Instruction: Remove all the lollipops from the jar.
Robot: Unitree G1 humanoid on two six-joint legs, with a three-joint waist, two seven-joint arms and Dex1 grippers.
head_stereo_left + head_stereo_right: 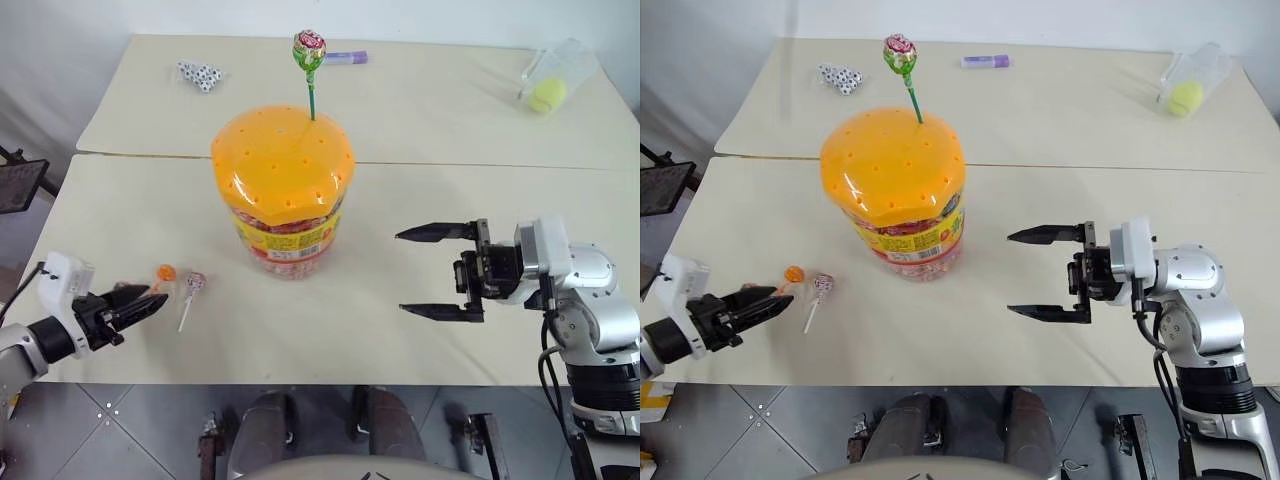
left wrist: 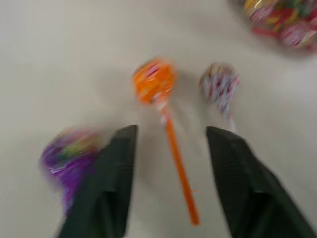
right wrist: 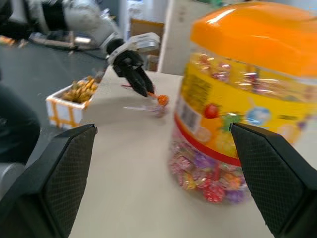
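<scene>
Two cream tables [image 1: 420, 330] abutted; near one bears jar [image 1: 283, 190], lollipops [image 1: 190, 290]; far one marker [image 1: 346, 58], dice [image 1: 200, 75], container [image 1: 555, 75].

Colours on the cream table [image 1: 420, 130]

Jar [image 1: 285, 190]: orange lid, yellow-red label. Standing lollipop [image 1: 309, 48]: pink-green wrapper, green stick. Near left: orange lollipop [image 1: 165, 273], pink-white lollipop [image 1: 194, 284].

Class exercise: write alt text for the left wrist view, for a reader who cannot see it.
The left hand, fingers apart, hangs over a pale table with an orange lollipop on an orange stick lying between its fingers. A white-wrapped lollipop lies beside it, a purple-wrapped lollipop on the other side, and the jar shows at one corner.
</scene>
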